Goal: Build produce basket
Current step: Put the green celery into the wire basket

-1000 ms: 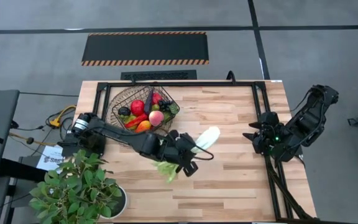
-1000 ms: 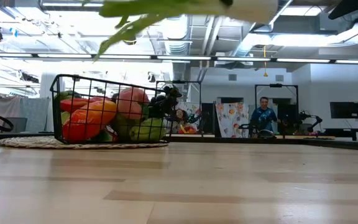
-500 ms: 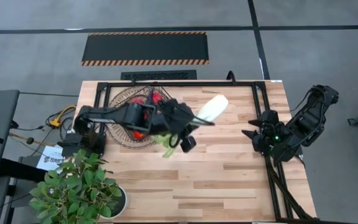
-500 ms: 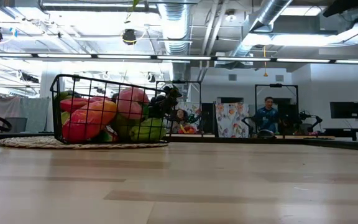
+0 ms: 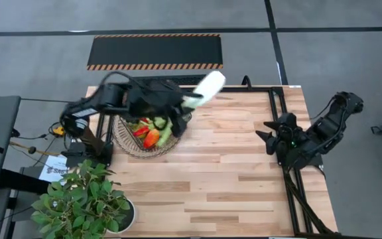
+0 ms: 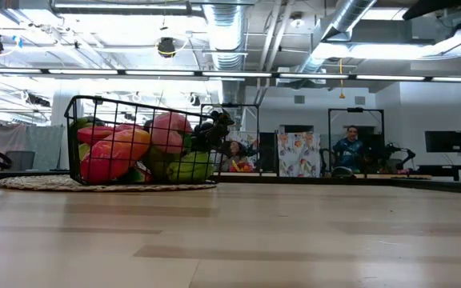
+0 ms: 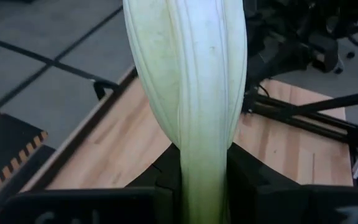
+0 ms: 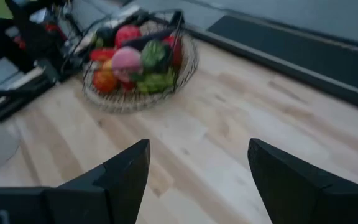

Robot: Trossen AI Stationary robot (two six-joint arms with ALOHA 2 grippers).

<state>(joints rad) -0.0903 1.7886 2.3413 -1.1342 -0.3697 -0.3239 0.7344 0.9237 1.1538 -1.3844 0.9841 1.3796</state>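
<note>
Hovering over the basket (image 5: 150, 126) in the high view, the left gripper (image 5: 178, 109) is clamped on the leek stalk (image 5: 204, 87): pale end sticks out past the basket's far rim toward the table's back edge, green end hangs down over the fruit (image 5: 152, 135). Stalk's long axis runs diagonally across the basket's right side, so the drop looks to depend on swinging it in line w/ the basket opening, which is directly under the hand. Left arm is far nearer; right gripper (image 5: 268, 135) waits at the table's right edge, well apart.

Low view: basket (image 6: 138, 144) sits on a woven mat (image 6: 102, 184), already full w/ an orange pepper (image 6: 126, 144), peach (image 6: 170, 128), pears (image 6: 184, 166), dark grapes (image 6: 214, 124). Part of a dark arm in shot at the top right corner. A person (image 6: 349, 148) stands far behind.

Left wrist view: leek (image 7: 188, 81) fills the shot, pinched tight betw. the dark fingers (image 7: 160, 180).

Right wrist view: fingers (image 8: 120, 174) spread wide, nothing held; basket (image 8: 138, 59) across the table (image 8: 229, 124), heaped w/ fruit.
</note>
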